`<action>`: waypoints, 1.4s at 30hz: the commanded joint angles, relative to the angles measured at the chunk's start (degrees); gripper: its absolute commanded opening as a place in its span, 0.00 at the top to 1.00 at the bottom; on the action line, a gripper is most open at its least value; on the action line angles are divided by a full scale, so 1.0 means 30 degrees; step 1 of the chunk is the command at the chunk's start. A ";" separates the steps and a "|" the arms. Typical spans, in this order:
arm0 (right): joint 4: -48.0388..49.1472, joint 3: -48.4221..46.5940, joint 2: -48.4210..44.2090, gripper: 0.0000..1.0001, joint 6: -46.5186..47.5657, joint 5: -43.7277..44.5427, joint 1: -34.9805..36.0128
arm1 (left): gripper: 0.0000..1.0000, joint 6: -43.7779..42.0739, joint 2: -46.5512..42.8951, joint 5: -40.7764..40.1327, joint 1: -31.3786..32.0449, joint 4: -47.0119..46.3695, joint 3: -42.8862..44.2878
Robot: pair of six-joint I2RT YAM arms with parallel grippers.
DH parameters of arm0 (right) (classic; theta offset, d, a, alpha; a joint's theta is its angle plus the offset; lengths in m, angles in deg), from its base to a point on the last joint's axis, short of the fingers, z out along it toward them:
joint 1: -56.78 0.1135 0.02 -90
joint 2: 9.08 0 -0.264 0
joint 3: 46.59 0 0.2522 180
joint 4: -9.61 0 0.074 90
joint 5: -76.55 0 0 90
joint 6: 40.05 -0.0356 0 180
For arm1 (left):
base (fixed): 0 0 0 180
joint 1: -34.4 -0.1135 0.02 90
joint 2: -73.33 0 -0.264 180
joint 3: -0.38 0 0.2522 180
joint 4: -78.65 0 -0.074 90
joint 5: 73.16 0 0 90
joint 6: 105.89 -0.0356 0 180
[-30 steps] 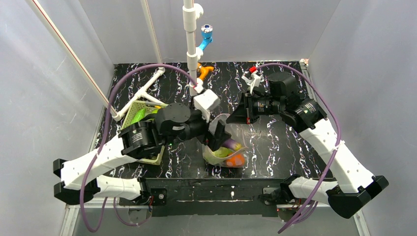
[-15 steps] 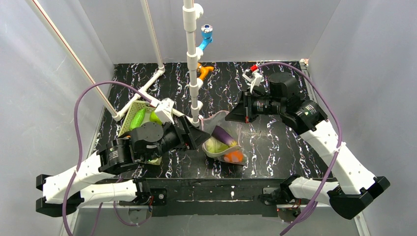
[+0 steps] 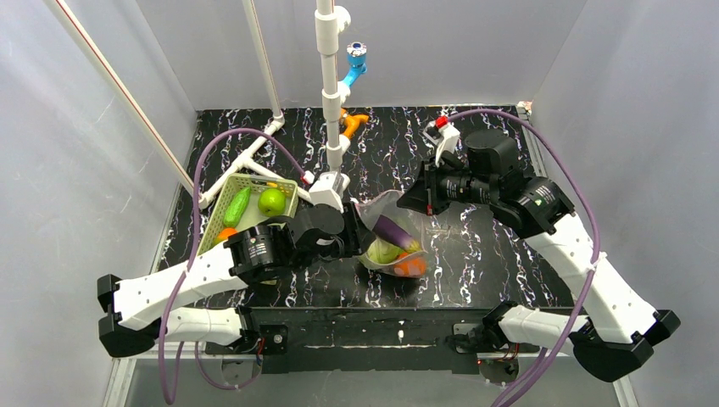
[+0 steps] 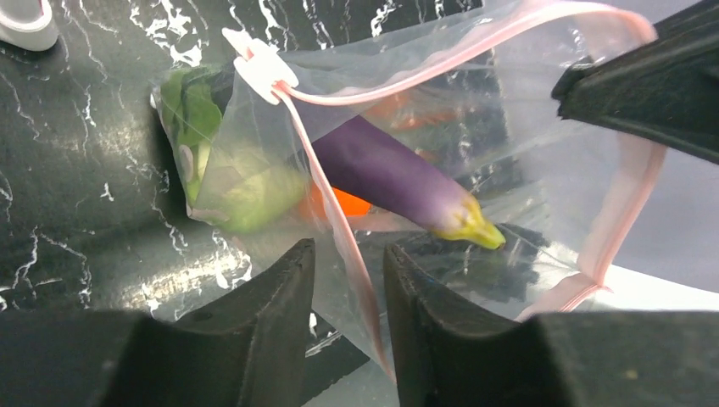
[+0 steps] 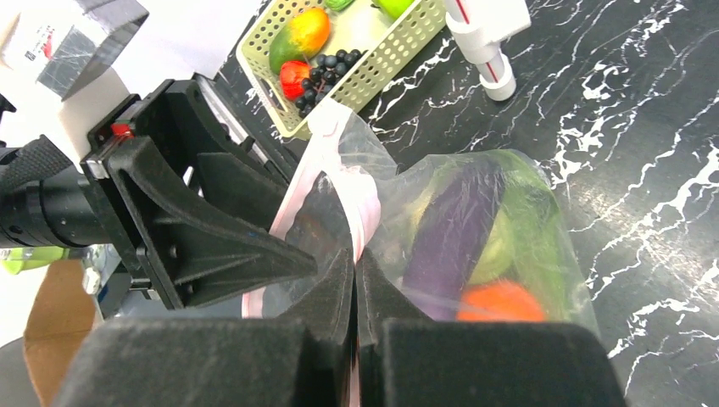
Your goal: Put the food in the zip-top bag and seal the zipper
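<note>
The zip-top bag (image 3: 388,222) lies at mid-table, its mouth lifted. Inside it are a purple piece (image 3: 392,231), a green fruit (image 3: 383,251) and an orange ball (image 3: 410,267). My right gripper (image 5: 354,254) is shut on the pink zipper (image 5: 360,208) at the bag's raised edge. My left gripper (image 4: 349,250) is at the bag's left side. Its jaws stand narrowly apart, with the zipper (image 4: 335,216) running between them and a gap on each side. A white slider (image 4: 259,61) sits at the zipper's end. More food lies in the basket: a cucumber (image 3: 237,206), a green fruit (image 3: 272,201) and a mango (image 5: 301,34).
The pale green basket (image 3: 292,182) stands left of the bag, partly under my left arm. A white pipe stand (image 3: 329,85) rises behind the bag, with its foot (image 5: 487,42) close to the basket. An orange piece (image 3: 353,123) lies at the back.
My left arm has turned beside the bag, and its jaws have narrowed around the pink strip. The right gripper has kept its hold; the bag shifted slightly.
</note>
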 commanded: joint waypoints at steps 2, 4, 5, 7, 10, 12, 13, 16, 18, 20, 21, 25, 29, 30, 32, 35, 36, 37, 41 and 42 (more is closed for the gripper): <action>0.0295 -0.0642 -0.1007 0.99 0.1102 0.1107 0.0058 | 0.85 -0.2136 -0.0346 -0.0465 -0.0056 -0.2624 -0.0244; -0.0287 -0.0883 -0.0956 0.99 0.1802 0.2123 0.0059 | 1.00 -0.2966 -0.0203 -0.0601 -0.0172 -0.3666 -0.0259; -0.0643 -0.1091 -0.0895 0.99 0.2170 0.2859 0.0061 | 1.00 -0.3539 -0.0011 -0.0448 -0.0329 -0.4218 -0.0059; -0.1470 -0.1650 -0.0741 0.99 0.2945 0.4613 0.0067 | 1.00 -0.4263 0.0859 0.0544 -0.1051 -0.4898 0.1393; -0.3054 -0.3313 -0.0339 0.98 0.3940 0.6578 0.0064 | 1.00 -0.4603 0.2645 0.2447 -0.2129 -0.5048 0.4343; -0.3728 -0.3988 -0.0328 0.97 0.4366 0.7248 0.0064 | 1.00 -0.4543 0.3449 0.2615 -0.2190 -0.5101 0.5448; -0.3813 -0.4029 -0.0495 0.95 0.4459 0.7281 0.0064 | 1.00 -0.4282 0.3589 0.2598 -0.2202 -0.5226 0.5422; -0.3340 -0.2904 -0.1158 0.88 0.4305 0.6953 0.0079 | 1.00 -0.2669 0.3243 0.2446 -0.2357 -0.5695 0.3395; -0.2620 -0.1287 -0.1559 0.84 0.3941 0.6727 0.0060 | 1.00 -0.1025 0.2728 0.2652 -0.2866 -0.5983 0.1332; -0.2180 0.0130 -0.1519 0.76 0.3599 0.5935 0.0073 | 1.00 0.0039 0.2096 0.3397 -0.3542 -0.6795 -0.0356; -0.2113 0.0510 -0.1369 0.73 0.3416 0.5681 0.0078 | 1.00 0.0419 0.1848 0.3684 -0.3768 -0.7160 -0.0877; -0.2828 0.0302 -0.0554 0.63 0.3160 0.4920 0.0074 | 1.00 0.0715 0.1560 0.4856 -0.4263 -0.8041 -0.1168; -0.3933 -0.1062 -0.0220 0.42 0.3107 0.4226 0.0164 | 1.00 0.0058 0.2542 0.6200 -0.4247 -0.8055 0.0846; -0.4162 -0.1420 -0.0217 0.37 0.2986 0.4221 0.0244 | 1.00 0.0050 0.2765 0.6548 -0.4261 -0.8173 0.1135; -0.4610 -0.1949 -0.0211 0.28 0.2616 0.4499 0.0446 | 1.00 0.0258 0.3019 0.7002 -0.4266 -0.8707 0.1433; -0.5178 -0.1810 -0.0203 0.26 0.2015 0.5386 0.0887 | 1.00 0.0792 0.3021 0.7318 -0.4255 -0.9745 0.1442; -0.5049 -0.1212 -0.0372 0.27 0.1843 0.6062 0.1091 | 1.00 0.0845 0.2968 0.7371 -0.4264 -1.0003 0.1396; -0.4697 -0.0418 -0.0605 0.29 0.1654 0.6906 0.1250 | 1.00 0.0884 0.2864 0.7387 -0.4268 -1.0114 0.1361; -0.4104 0.1307 -0.0980 0.45 0.1307 0.9348 0.1372 | 1.00 0.0677 0.2232 0.6540 -0.4294 -0.9742 0.0890; -0.3983 0.1363 -0.1004 0.49 0.1320 0.9982 0.1416 | 1.00 0.0587 0.2046 0.6282 -0.4318 -0.9693 0.0760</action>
